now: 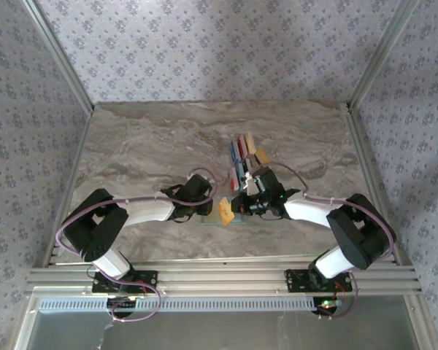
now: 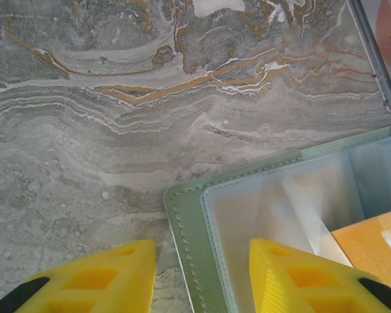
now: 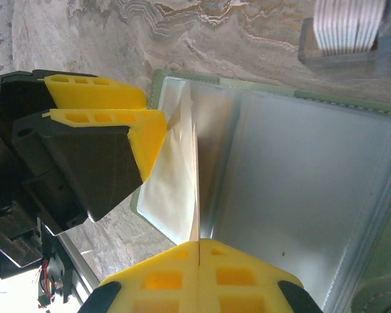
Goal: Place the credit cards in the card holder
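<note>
With the right gripper (image 3: pixel 199 248) we are pinching a tan card (image 2: pixel 371 248) edge-on at the card holder (image 3: pixel 300 182); the left gripper (image 2: pixel 201 244) is straddling its corner, half-spread.

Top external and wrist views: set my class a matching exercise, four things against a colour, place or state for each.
Things:
1 right tool
2 left tool
3 card holder
4 spare cards

Descriptions:
A pale green
B grouped beyond both tools
C shut on the tan card
D astride the holder's edge

Pairs: 1-C, 2-D, 3-A, 4-B
</note>
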Robot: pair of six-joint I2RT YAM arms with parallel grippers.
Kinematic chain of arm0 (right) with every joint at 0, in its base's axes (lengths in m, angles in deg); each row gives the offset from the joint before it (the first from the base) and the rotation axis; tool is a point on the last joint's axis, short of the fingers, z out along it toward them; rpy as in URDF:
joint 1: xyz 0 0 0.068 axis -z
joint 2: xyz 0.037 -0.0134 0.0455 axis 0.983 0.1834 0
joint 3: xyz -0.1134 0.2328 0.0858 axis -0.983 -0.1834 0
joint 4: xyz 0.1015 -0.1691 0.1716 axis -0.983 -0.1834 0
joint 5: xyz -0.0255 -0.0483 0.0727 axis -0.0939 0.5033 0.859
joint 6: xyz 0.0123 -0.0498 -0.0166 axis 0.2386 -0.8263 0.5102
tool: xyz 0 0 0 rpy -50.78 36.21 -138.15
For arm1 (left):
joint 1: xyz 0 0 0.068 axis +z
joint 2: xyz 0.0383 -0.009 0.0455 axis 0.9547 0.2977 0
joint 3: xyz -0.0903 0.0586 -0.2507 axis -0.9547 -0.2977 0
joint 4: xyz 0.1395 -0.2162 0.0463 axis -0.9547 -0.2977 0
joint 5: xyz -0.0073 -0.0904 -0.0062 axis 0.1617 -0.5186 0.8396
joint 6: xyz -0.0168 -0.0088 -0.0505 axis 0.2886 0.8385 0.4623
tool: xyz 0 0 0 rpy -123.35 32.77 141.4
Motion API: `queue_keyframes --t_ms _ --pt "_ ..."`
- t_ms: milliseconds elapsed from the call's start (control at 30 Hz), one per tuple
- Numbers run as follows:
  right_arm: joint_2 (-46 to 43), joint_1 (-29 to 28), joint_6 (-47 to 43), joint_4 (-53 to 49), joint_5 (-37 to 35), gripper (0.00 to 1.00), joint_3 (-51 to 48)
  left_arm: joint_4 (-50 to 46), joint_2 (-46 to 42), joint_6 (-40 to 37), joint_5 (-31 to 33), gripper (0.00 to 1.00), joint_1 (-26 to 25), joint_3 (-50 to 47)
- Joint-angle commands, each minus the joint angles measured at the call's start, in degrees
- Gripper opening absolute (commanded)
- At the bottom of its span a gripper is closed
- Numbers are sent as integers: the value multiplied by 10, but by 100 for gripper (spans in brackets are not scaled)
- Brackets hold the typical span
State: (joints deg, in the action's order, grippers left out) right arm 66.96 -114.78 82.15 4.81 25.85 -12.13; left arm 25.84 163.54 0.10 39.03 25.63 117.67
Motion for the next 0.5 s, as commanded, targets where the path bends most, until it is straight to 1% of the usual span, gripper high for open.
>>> queue_keyframes --t_ms 0,233,333,467 --pt "5 -2 8 3 15 0 13 1 12 6 1 40 -7 -10" --pt "24 -3 19 15 12 0 21 6 12 8 2 38 -16 -17" --pt "22 -6 24 21 -5 0 22 14 10 14 1 38 -19 -27" --pt "20 -18 22 17 -46 0 22 21 6 17 1 38 -25 -36"
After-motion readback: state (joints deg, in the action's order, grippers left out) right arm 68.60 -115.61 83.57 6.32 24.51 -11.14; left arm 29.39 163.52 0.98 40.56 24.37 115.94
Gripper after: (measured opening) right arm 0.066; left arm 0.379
